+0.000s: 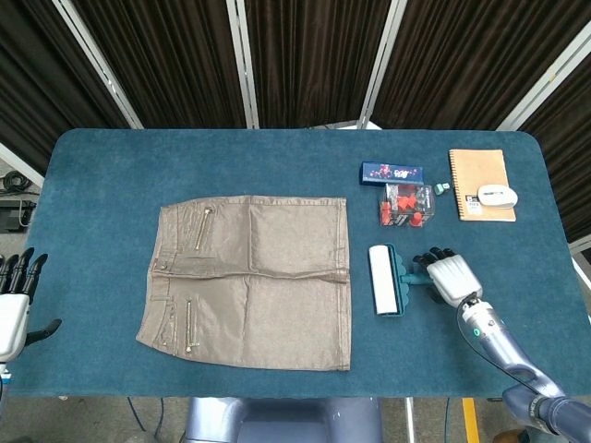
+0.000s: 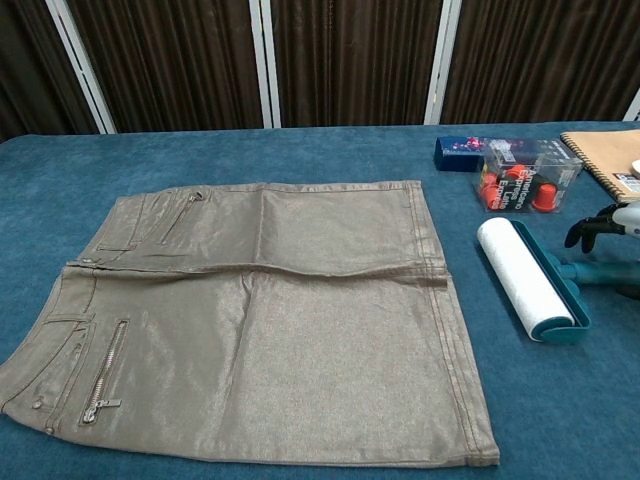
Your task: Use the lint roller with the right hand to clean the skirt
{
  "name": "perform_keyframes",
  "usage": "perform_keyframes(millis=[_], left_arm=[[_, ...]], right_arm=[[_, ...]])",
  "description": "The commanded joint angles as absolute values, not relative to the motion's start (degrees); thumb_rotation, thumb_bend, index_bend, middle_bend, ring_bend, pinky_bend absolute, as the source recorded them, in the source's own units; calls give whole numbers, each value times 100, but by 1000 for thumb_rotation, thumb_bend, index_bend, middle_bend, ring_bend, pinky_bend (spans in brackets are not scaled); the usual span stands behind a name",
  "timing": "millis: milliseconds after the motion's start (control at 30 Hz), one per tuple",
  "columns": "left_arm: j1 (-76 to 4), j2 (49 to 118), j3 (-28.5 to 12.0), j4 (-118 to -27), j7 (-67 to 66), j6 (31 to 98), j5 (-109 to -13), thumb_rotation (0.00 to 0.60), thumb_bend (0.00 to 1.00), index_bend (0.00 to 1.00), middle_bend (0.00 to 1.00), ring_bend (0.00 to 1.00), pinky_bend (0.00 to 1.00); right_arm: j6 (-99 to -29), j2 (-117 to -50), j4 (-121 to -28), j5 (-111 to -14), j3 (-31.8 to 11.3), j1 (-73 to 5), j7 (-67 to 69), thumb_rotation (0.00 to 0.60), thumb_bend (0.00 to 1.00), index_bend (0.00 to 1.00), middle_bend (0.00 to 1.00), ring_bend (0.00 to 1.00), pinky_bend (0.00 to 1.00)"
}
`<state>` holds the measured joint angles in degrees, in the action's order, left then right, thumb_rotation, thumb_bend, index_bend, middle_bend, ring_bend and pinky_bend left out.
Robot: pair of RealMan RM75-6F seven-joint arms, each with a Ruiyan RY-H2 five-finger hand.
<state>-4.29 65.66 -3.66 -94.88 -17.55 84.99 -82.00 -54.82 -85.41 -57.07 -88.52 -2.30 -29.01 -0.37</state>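
Observation:
A taupe skirt (image 1: 249,277) (image 2: 260,320) lies flat in the middle of the blue table, with its zips toward the left. To its right lies the lint roller (image 1: 386,280) (image 2: 525,277), a white roll in a teal frame. The roller's teal handle (image 2: 600,272) points right. My right hand (image 1: 448,275) (image 2: 600,225) is down at that handle with its fingers spread, hiding the handle's far end. I see no grip on it. My left hand (image 1: 14,305) is at the table's left edge, with its fingers apart and nothing in it.
Behind the roller stand a clear box of red pieces (image 1: 404,205) (image 2: 525,185) and a dark blue box (image 1: 391,172). A brown notebook (image 1: 480,183) with a white object (image 1: 497,195) on it lies at the back right. A small teal clip (image 1: 441,188) lies beside it.

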Motion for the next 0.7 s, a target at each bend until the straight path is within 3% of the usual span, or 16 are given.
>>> perform_keyframes(millis=[33, 300, 467, 700], left_arm=[[-432, 6568, -372, -9474, -1787, 8493, -8171, 600, 0, 0, 0, 0, 0], [-441, 6576, -383, -9459, -1799, 8470, -8090, 600, 0, 0, 0, 0, 0], [-458, 6586, -392, -9444, -1806, 8434, -8038, 600, 0, 0, 0, 0, 0], [-486, 6587, -408, -9426, -1784, 8368, -7958, 600, 0, 0, 0, 0, 0]], right_arm=[[-5419, -8604, -5638, -8828, -209, -2935, -98, 600, 282, 235, 279, 177, 269], [-5284, -8768, -5477, -8785, -172, -3050, -123, 600, 353, 283, 326, 217, 283], [-5284, -8874, -5347, -8774, -171, -3100, -90, 600, 534, 446, 482, 361, 456], [-5737, -8859, -5259, -8996, -119, -3076, 150, 600, 782, 542, 556, 418, 488]])
